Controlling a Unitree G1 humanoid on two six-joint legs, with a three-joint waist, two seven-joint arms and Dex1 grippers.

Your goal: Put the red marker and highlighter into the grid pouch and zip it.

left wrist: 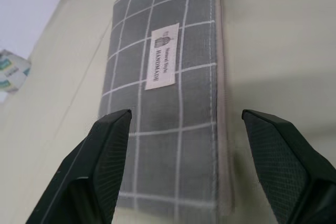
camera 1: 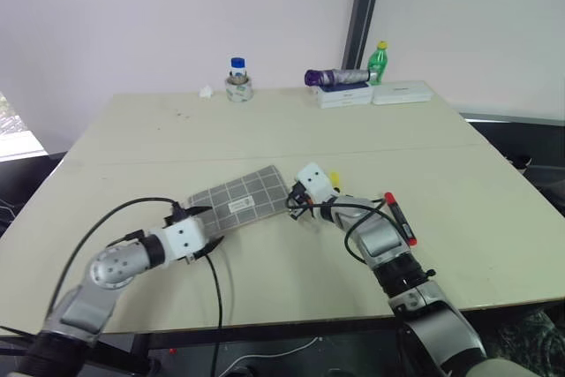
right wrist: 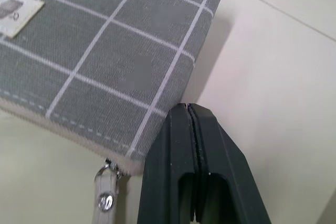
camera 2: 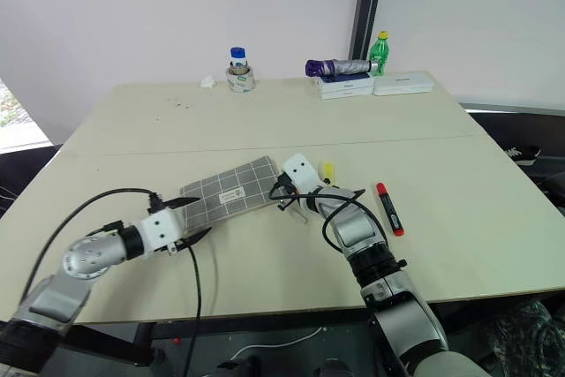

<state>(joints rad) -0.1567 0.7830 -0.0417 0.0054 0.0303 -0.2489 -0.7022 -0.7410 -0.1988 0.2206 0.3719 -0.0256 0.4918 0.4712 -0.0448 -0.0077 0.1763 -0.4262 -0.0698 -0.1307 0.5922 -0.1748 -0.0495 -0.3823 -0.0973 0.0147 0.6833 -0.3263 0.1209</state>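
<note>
Left hand [camera 1: 209, 230] gapes beside grid pouch [camera 1: 243, 198], lying diagonally across table.

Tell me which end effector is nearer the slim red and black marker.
Right. The right end effector sits at the grid pouch's near corner, the marker off to its right; the left end effector is at the pouch's far end.

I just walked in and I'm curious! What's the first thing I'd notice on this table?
You'd spot the grey grid pouch lying flat in the middle of the table, with the left gripper open at one end and the right gripper shut beside its corner near the zipper pull. Just past the right arm lie the red marker and the yellow highlighter, both outside the pouch.
</note>
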